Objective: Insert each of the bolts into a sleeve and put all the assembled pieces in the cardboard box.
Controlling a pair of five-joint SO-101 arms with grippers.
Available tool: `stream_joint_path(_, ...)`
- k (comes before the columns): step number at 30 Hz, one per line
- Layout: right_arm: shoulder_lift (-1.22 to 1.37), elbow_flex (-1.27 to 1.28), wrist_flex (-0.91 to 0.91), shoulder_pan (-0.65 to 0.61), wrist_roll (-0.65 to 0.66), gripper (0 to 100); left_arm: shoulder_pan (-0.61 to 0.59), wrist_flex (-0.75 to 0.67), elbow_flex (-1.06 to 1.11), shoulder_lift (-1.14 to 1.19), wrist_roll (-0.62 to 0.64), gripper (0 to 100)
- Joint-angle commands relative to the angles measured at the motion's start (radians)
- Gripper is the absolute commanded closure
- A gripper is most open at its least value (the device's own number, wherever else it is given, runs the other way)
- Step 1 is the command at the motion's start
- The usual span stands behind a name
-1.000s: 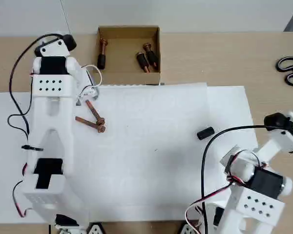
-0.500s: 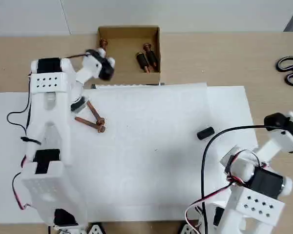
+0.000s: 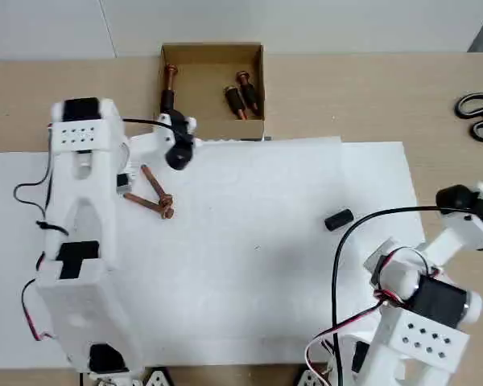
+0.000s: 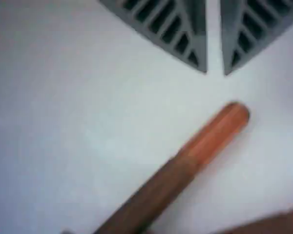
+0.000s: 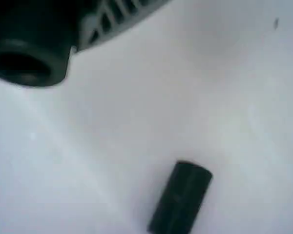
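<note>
High view, cardboard box (image 3: 212, 51): it stood on the tabletop just beyond the far edge of the white sheet (image 3: 249, 281), near the middle of that edge.
High view, assembled pieces (image 3: 168, 100): three lay inside the box, one along its left wall and two side by side near its right wall.
High view, two loose bolts (image 3: 154, 186): they lay on the sheet near its far left corner, set in a V with their heads close together.
High view, loose sleeve (image 3: 338, 219): it lay alone on the sheet toward its right edge, well apart from the bolts.
High view, left gripper (image 3: 129, 178): it sat low over the sheet, just beside the bolts' plain ends.
High view, right arm (image 3: 423, 310): it was folded over the sheet's near right corner, near the loose sleeve.
High view, scissors (image 3: 479, 112): they lay at the tabletop's right edge.
Left wrist view, left gripper (image 4: 214, 72): its ribbed fingers stood a narrow slit apart with nothing between them.
Left wrist view, bolt (image 4: 200, 146): its rounded end lay on the sheet just beside the fingertips, not touching them.
Right wrist view, right gripper (image 5: 75, 46): it appeared to clamp the held sleeve (image 5: 24, 56), a black tube pressed against a ribbed finger (image 5: 122, 17), its open end facing the camera.
Right wrist view, loose sleeve (image 5: 180, 200): it lay on its side on the sheet, apart from the gripper.
</note>
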Motion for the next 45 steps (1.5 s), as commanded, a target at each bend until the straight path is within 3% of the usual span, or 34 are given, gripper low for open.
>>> stream_joint_path(1,-0.012,-0.011,-0.059,0.008,0.009,99.6,0.044,0.011,-0.004,-0.012,-0.147,99)
stream_joint_path(9,-0.015,-0.011,-0.076,0.008,0.009,99.6,0.103,0.012,0.041,-0.009,-0.147,91)
stream_joint_path(24,-0.018,-0.011,-0.076,0.008,0.009,99.6,0.107,0.003,0.134,-0.008,-0.247,90)
stream_joint_path(36,-0.018,-0.011,-0.076,0.008,0.009,99.6,0.135,-0.107,0.127,0.104,-0.253,90)
stream_joint_path(45,-0.018,-0.011,-0.076,0.008,0.009,99.6,0.149,0.02,-0.064,0.106,-0.25,90)
